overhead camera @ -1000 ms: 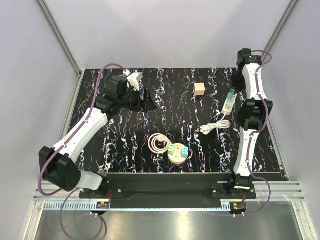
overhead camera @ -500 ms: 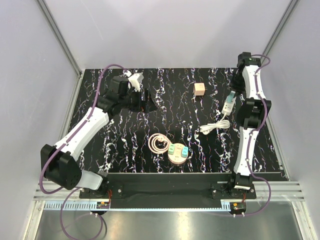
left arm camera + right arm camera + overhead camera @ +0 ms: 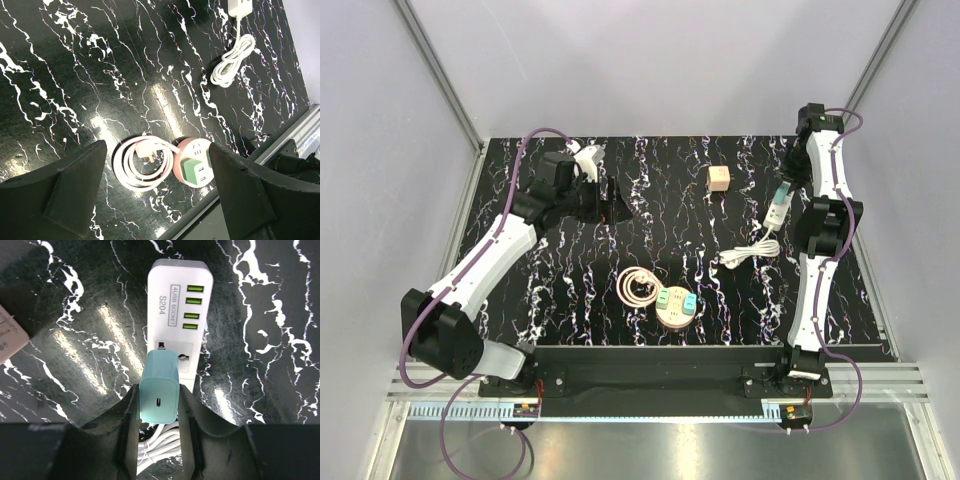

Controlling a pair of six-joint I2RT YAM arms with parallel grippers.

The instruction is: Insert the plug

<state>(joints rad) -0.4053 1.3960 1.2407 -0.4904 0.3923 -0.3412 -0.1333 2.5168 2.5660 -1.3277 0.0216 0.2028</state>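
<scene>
One teal plug [image 3: 159,392], clamped on its two flanks by the right gripper [image 3: 159,410], whose jaws are closed to the plug's width and grip nothing else. Its port face is turned back toward the wrist, so the prong side is hidden. The longer side of that face runs straight ahead of the jaws, parallel to the length of the white power strip [image 3: 179,275]. The strip lies directly ahead of and beneath the fingertips. The plug body covers the near part of the strip's one mains socket [image 3: 181,351], and the four green USB ports [image 3: 194,308] sit farther ahead, uncovered. Whether the prongs have entered cannot be told. Judged: a straight press toward the strip is wanted, with little sideways correction. The strip's white cord [image 3: 162,450] lies bundled behind the plug, between the fingers. The left gripper [image 3: 157,167] has jaws wide apart and holds nothing. It hangs well apart from the strip, above a pink cable coil [image 3: 131,165] and a round pink hub [image 3: 192,150], so the right arm is much the nearer.
</scene>
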